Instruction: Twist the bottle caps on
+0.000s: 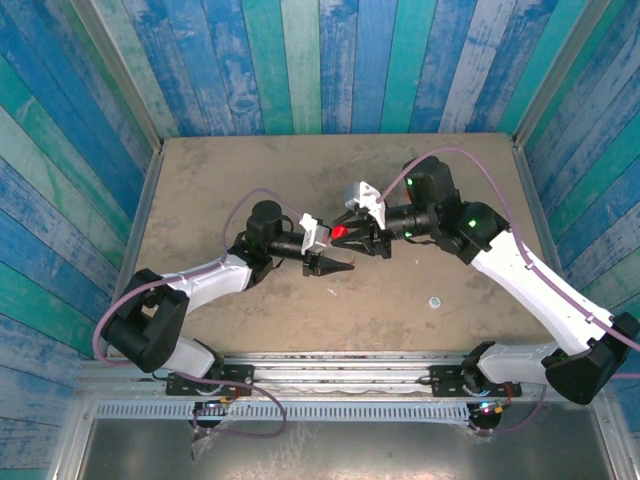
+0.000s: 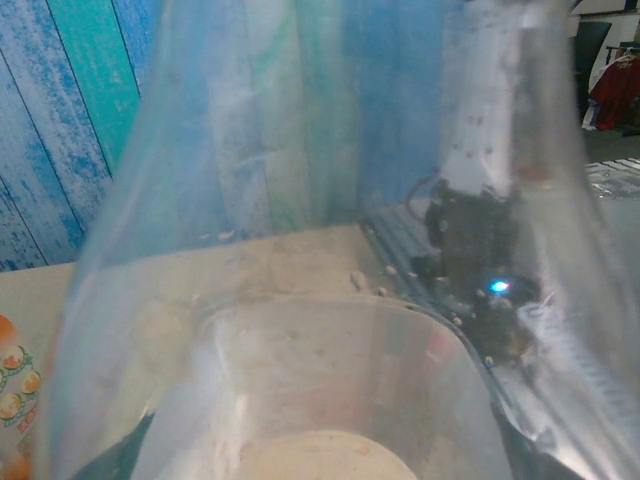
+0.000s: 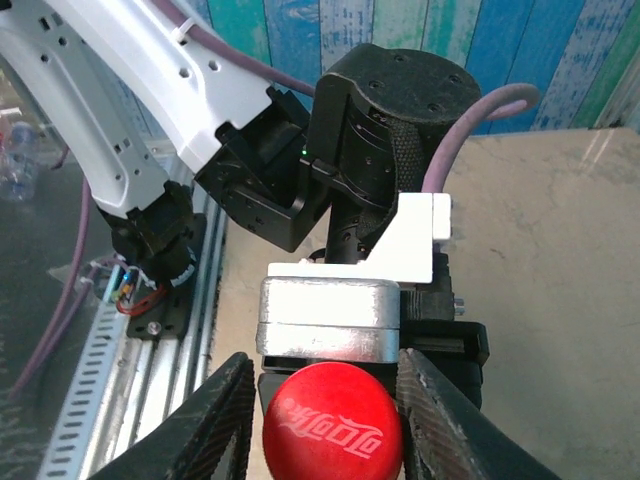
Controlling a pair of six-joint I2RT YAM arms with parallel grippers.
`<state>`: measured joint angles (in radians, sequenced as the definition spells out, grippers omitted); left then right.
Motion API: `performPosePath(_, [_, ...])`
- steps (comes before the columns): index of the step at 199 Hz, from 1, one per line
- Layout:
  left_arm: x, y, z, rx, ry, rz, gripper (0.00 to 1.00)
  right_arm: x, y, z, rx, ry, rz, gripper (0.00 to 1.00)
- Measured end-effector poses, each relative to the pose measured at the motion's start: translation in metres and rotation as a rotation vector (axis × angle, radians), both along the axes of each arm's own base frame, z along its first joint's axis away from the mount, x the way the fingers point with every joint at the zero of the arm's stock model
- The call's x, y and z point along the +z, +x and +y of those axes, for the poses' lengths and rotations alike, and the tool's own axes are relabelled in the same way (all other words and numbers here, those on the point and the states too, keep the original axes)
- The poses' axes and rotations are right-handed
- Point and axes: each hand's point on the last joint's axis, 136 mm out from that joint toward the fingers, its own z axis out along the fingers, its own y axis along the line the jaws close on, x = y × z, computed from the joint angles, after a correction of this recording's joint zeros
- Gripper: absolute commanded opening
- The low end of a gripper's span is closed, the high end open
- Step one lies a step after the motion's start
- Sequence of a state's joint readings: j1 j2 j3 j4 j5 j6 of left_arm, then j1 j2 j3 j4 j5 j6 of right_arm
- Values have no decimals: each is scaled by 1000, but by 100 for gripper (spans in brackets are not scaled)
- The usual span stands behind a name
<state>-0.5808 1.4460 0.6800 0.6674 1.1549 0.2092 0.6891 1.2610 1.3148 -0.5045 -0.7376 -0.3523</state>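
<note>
Clear bottle [image 2: 300, 330] against left wrist lens, pinched in left gripper [image 1: 328, 264]. Left arm [image 1: 200, 280], right arm [image 1: 520, 270] stretched to table [image 1: 250, 180] centre, grippers facing. Right gripper [image 3: 325, 380] fingers flank red cap [image 3: 333, 425]; contact unclear. White cap [image 1: 435, 301] on table, right gripper's 4 o'clock.

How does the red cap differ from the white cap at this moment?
Colour: the red cap is bright red with a pale printed logo. The white cap is pale, and any marking on it is too small to read.
Place: the red cap sits up off the table between the fingers of the right gripper. The white cap lies alone on the table, with no gripper near it.
Both are small and round.
</note>
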Motion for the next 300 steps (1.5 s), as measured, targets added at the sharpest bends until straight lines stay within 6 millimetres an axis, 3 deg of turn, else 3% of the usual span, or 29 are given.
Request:
performPosePath(22, [-1, -1, 0, -5, 3, 7, 49, 0, 2, 0, -3, 1, 0, 24])
performPosePath(64, [0, 8, -1, 45, 1, 4, 47, 1, 8, 1, -39, 4, 3, 20])
performPosePath(75, [1, 16, -2, 97, -2, 2, 46, 1, 16, 0, -87, 8, -3, 8])
performPosePath(98, [-1, 46, 0, 272, 3, 6, 45, -3, 44, -3, -280, 28, 5, 11])
performPosePath(145, [-17, 96, 10, 648, 49, -24, 43, -21, 85, -7, -709, 83, 72, 7])
performPosePath(210, [-47, 122, 36, 993, 182, -126, 42, -55, 108, -7, -1191, 168, 245, 6])
performPosePath(238, [-48, 125, 41, 1023, 199, -144, 44, -55, 111, -7, -1228, 177, 255, 16])
performPosePath(277, [-40, 122, 36, 922, 136, -106, 45, -41, 102, -2, -1060, 170, 173, 59])
performPosePath(300, [-33, 111, 32, 763, 81, -62, 47, -22, 89, 1, -862, 172, 128, 64])
